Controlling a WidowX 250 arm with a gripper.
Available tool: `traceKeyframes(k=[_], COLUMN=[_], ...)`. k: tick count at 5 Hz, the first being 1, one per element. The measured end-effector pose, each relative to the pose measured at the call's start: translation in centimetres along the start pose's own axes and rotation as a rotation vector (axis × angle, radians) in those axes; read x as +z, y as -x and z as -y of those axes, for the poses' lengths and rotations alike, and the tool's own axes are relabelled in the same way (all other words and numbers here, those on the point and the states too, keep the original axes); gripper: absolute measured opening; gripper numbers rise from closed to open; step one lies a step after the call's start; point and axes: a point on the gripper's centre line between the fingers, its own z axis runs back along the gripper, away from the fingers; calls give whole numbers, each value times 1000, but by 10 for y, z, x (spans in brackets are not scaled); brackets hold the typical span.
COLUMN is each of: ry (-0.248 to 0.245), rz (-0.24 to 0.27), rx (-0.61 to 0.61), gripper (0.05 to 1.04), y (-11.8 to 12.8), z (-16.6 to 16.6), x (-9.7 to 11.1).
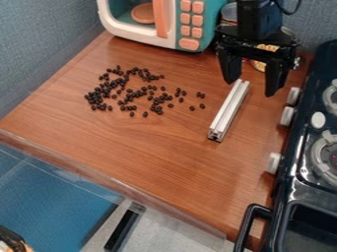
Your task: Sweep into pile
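Black beans (125, 93), the task's thing: loose scatter on the tabletop (151, 157), left of the metal bar (227, 113) as the view shows it, well apart from it. Clumps in places, densest on the side away from the bar, with strays on the side nearer it. Not one pile, so gathering looks mostly undone; strays need bringing in. Bar lies flat and is probably the sweeper. Tool (252, 75) hangs over the bar's far end, released, fingers wide apart, grasping nothing; can't tell if it touches the bar. Toy microwave (172, 22) beyond the bar to the left, stove (289, 184) to its right.
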Motion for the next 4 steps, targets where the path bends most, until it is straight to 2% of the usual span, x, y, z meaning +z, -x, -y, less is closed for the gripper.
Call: traceKeyframes(k=[1, 2, 3, 4], ry=[5, 6, -58, -135], rz=[-42, -38, 57, 114], rx=[9, 11, -7, -22], gripper=[1001, 1001, 1001, 1001], y=[4, 5, 6, 10], z=[-2, -2, -7, -15], x=[-14, -16, 7, 8])
